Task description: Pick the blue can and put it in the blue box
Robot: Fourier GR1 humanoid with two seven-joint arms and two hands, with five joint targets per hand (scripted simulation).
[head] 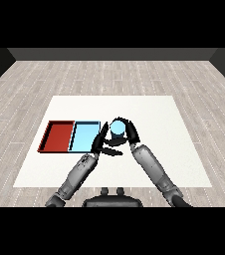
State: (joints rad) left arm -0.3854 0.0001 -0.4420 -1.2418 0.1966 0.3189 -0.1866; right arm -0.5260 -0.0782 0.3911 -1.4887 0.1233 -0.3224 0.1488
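The blue can (117, 130) stands upright just right of the light blue tray (83, 137), outside its rim. My right hand (132, 133) has its fingers curled around the can's far side, holding it. Whether the can rests on the table or hangs just above it I cannot tell. My left hand (102, 143) lies at the blue tray's right edge, below and left of the can, with its fingers stretched out and holding nothing. The blue tray shows nothing inside it.
A red tray (58, 135) lies against the blue tray's left side. Both sit on the left half of the white table (154, 114). Grey plank floor surrounds the table.
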